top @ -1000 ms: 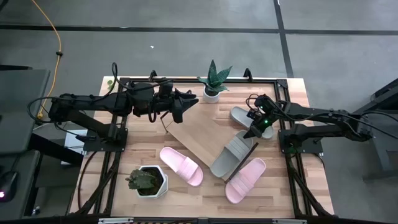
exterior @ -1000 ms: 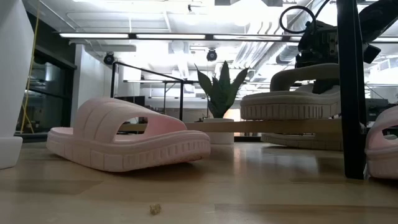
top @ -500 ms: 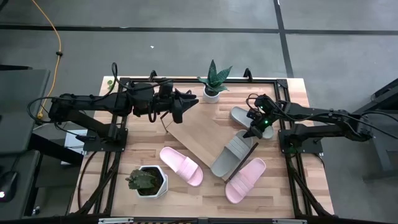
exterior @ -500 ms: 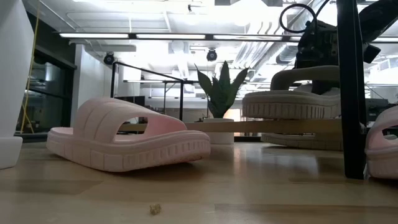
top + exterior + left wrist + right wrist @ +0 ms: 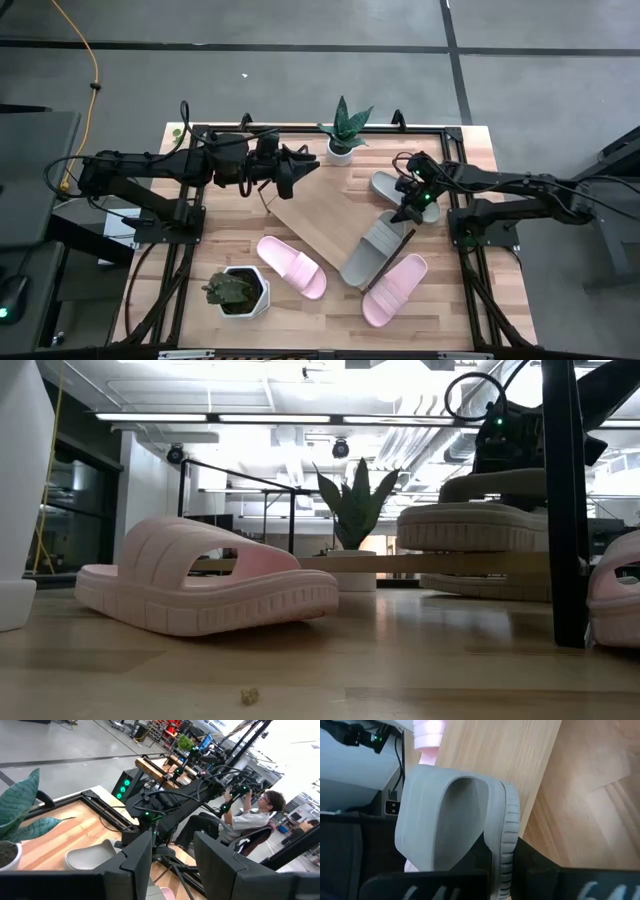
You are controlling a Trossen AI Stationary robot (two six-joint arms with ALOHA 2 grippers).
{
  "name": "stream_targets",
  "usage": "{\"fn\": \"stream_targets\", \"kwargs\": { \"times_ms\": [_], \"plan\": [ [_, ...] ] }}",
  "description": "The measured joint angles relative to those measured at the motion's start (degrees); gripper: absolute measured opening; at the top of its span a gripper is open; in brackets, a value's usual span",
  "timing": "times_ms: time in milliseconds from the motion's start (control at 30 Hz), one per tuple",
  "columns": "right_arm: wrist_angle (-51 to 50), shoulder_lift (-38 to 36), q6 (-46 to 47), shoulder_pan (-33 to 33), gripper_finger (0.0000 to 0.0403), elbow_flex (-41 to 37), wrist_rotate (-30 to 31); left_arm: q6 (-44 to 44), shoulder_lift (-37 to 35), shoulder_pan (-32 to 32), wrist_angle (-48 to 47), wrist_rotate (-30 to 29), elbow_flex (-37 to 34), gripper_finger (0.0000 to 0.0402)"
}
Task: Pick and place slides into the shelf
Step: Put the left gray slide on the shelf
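Over the last second the right claw (image 5: 407, 207) has turned the grey slide (image 5: 372, 247), gripped by its strap, slightly on the shelf (image 5: 315, 222). It lies on the board's end, so release looks close. The left claw (image 5: 300, 165), fingers parted, waits over the shelf's far end.

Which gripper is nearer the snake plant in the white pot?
Left. The left gripper sits just beside the snake plant, jaws open. The right gripper is farther off, shut on a grey slide over the shelf.

The light-wood shelf (image 5: 320, 225) lies diagonally mid-bench, a grey slide (image 5: 372, 250) on its right end. Another grey slide (image 5: 392, 187) sits near the bench's right edge. Two pink slides (image 5: 291, 266) (image 5: 395, 288) lie toward the front edge.
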Motion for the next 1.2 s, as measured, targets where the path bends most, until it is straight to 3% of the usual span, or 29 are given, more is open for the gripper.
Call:
{"fn": "stream_targets", "kwargs": {
  "times_ms": [433, 1200],
  "plan": [
    [3.81, 2.95, -1.85, 0.02, 0.0005, 0.00, -2.11, -1.78, -0.02, 0.00, -2.69, 0.78, 0.00, 0.0136],
    [-5.02, 3.64, -6.10, 0.04, 0.0005, 4.28, 0.04, -1.41, 0.00, 0.00, -2.95, 1.27, 0.00, 0.0136]
  ]
}}
